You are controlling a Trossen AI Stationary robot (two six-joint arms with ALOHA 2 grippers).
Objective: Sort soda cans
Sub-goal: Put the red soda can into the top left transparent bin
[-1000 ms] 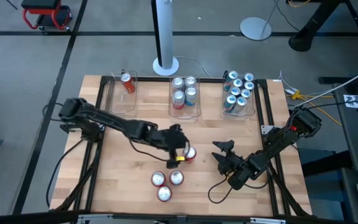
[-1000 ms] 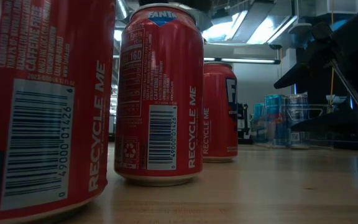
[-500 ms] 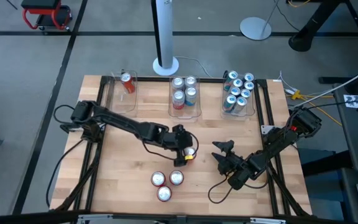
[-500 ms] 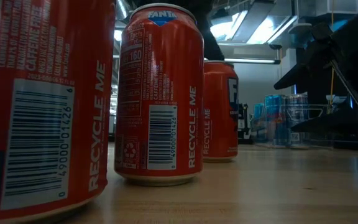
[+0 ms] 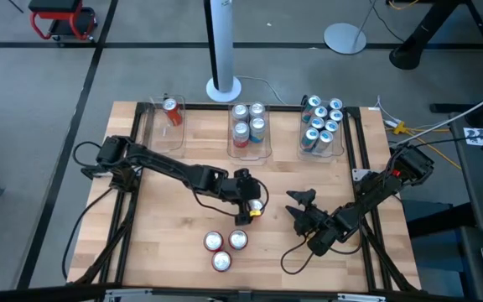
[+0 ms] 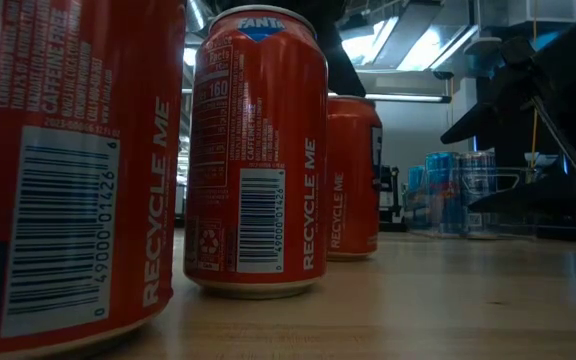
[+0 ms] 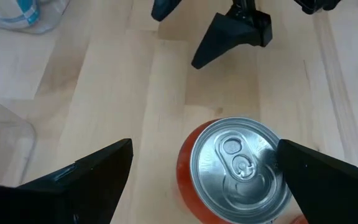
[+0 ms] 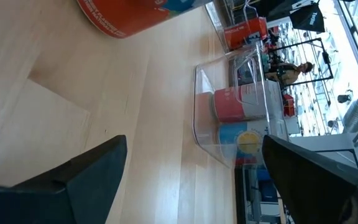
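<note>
My left claw [image 7: 197, 174] stands wide around a red can [image 7: 238, 171] mid-surface, not gripping. Low view alone reads "FANTA" and "RECYCLE ME" on a nearer can [image 6: 258, 150]. My right claw [image 5: 298, 210] waits, wide.

Lab: caged wooden table [image 5: 174, 243]

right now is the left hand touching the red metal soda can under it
Cannot tell. In the left wrist view the open left hand straddles the red metal soda can: one finger stands clear, the other meets the rim's outline with no plain gap.
</note>
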